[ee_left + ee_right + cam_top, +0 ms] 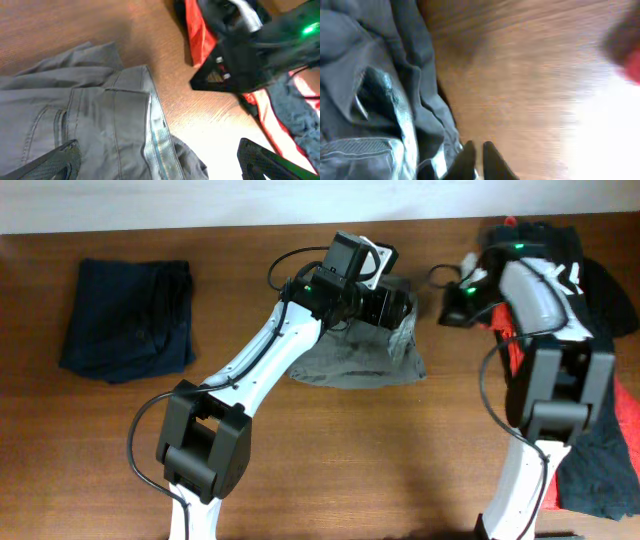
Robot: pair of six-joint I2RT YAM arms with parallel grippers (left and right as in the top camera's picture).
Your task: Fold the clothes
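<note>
Grey-khaki trousers (100, 115) lie under our left gripper (160, 167), its fingers spread wide and empty. Our right gripper (480, 160), fingers almost closed, hangs at their edge over the wooden table (400, 460).

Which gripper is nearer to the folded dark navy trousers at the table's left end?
Left. The left gripper is over the wrinkled grey-khaki trousers at mid-table, right of the dark navy trousers; the right gripper is even farther right.
</note>
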